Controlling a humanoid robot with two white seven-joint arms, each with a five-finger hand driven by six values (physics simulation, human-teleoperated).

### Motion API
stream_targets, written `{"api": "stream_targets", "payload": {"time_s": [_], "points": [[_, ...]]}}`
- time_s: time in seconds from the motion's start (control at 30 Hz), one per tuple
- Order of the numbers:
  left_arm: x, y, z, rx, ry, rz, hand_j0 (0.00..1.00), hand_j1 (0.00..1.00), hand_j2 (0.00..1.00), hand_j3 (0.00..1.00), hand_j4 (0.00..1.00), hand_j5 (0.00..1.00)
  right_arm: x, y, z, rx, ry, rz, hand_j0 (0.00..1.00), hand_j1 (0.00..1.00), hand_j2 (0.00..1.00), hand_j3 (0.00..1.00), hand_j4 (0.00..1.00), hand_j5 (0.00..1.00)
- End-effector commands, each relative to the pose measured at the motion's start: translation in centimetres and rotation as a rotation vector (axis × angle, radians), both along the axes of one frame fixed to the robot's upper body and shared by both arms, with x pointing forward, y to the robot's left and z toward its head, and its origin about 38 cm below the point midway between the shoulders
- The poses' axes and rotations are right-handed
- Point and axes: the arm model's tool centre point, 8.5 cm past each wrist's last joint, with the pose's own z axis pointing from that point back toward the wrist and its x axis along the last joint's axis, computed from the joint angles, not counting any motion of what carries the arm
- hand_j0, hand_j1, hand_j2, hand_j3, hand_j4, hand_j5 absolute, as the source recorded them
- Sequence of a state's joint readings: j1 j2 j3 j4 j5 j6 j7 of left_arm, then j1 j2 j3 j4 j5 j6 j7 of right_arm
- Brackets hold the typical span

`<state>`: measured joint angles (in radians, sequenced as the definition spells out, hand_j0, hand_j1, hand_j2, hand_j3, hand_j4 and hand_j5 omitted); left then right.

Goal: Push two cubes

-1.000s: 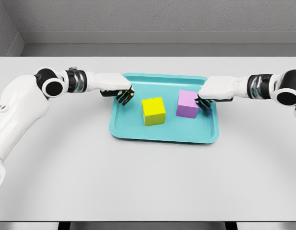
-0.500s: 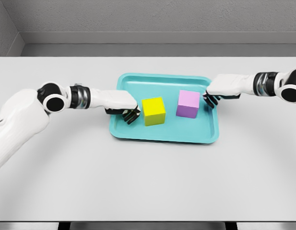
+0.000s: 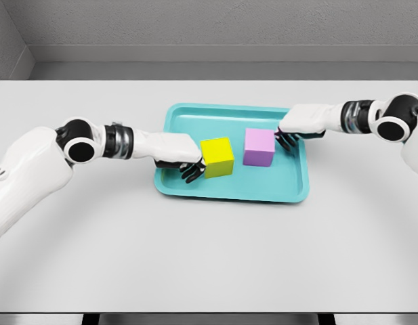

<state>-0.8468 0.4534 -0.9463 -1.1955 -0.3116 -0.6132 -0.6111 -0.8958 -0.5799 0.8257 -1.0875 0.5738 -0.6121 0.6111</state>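
Left hand (image 3: 185,161), fingers curled, touches yellow cube's (image 3: 217,156) left face; right hand (image 3: 290,135), curled, holds nothing, touches pink cube's (image 3: 259,147) right face. Both on tray (image 3: 298,191), mid-desk (image 3: 209,257). Cubes look rigid, light; push low, face-centre, avoid tipping.

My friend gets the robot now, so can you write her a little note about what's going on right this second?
Left hand: fingers curled, pressed against the left side of the yellow cube, holding nothing.
Right hand: fingers curled, against the right side of the purple cube, holding nothing.
Both cubes sit inside the teal tray on the table, with a small gap between them.
Done: each hand has reached its cube.
Left: probably keep pushing them together until they touch.
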Motion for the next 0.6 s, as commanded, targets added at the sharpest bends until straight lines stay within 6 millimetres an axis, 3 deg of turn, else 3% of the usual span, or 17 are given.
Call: {"api": "stream_targets", "payload": {"time_s": [0.0,0.23,0.33,0.57], "points": [[-0.2,-0.3,-0.3,0.000,0.010,-0.004,0.11,0.11,0.11,0.11,0.11,0.11,0.0,0.5,-0.1,0.001,-0.001,0.006,0.25,0.25,0.25,0.25,0.25,0.25],[0.8,0.1,-1.4,0.014,0.040,0.038,0.11,0.11,0.11,0.11,0.11,0.11,0.4,3.5,0.7,0.034,-0.019,0.054,0.25,0.25,0.25,0.25,0.25,0.25],[1.1,-0.1,-1.5,0.014,0.043,0.043,0.11,0.11,0.11,0.11,0.11,0.11,0.5,3.5,0.8,0.033,-0.021,0.055,0.25,0.25,0.25,0.25,0.25,0.25],[1.4,0.0,-1.6,0.017,0.047,0.056,0.11,0.11,0.11,0.11,0.11,0.11,1.8,0.3,3.4,0.070,-0.068,-0.033,0.30,0.30,0.30,0.30,0.30,0.30]]}}
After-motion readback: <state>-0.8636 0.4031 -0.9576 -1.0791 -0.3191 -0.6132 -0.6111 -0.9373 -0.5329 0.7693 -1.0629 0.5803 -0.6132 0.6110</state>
